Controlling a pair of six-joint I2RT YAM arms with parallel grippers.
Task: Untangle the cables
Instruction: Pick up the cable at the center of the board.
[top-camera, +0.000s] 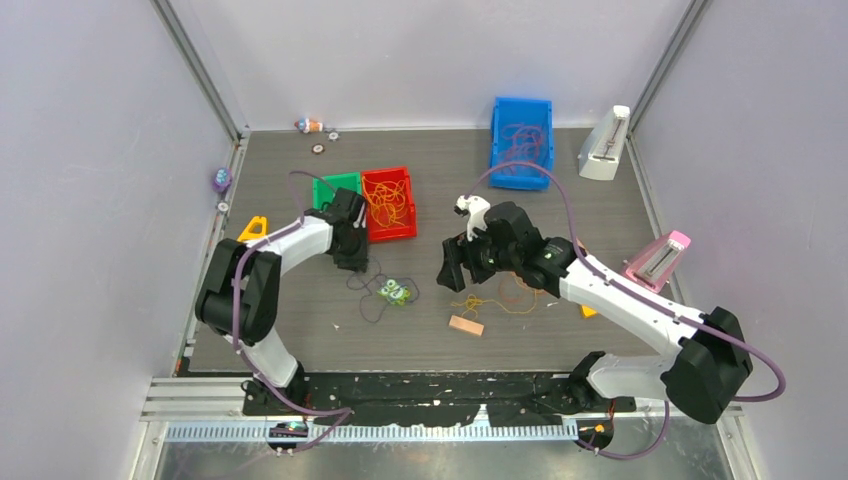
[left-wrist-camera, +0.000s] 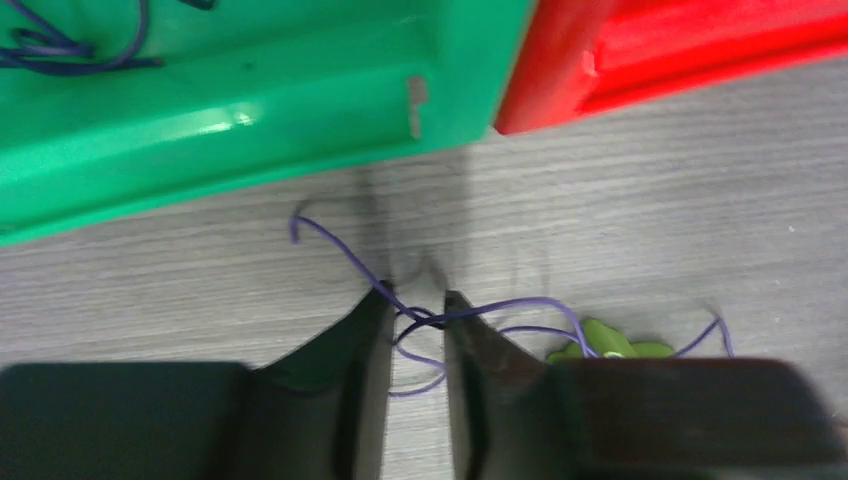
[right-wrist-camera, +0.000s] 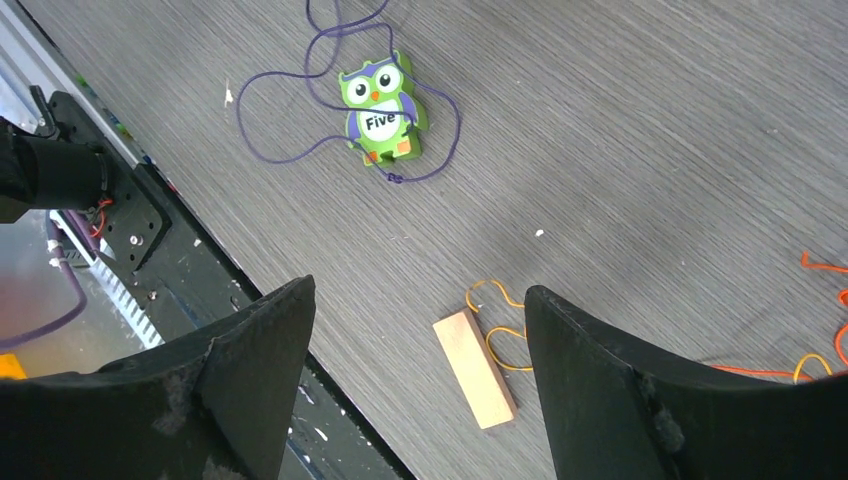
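Nearest sits the black base plate (top-camera: 420, 400). Beyond it, the red bin (top-camera: 388, 173), green bin (top-camera: 335, 182) and blue bin (top-camera: 500, 150) already hold cables (top-camera: 388, 203); other strands lie loose mid-table.

At the left wrist, the left gripper (left-wrist-camera: 418, 298) has its fingers narrowly apart astride a purple cable (left-wrist-camera: 520, 302), not pinching it.

At the right wrist, the right gripper (right-wrist-camera: 420, 290) gapes wide and empty above an orange cable (right-wrist-camera: 495, 340) (touching a wooden block (right-wrist-camera: 475, 368)).

I'd call it partly done, with 3 strands left.
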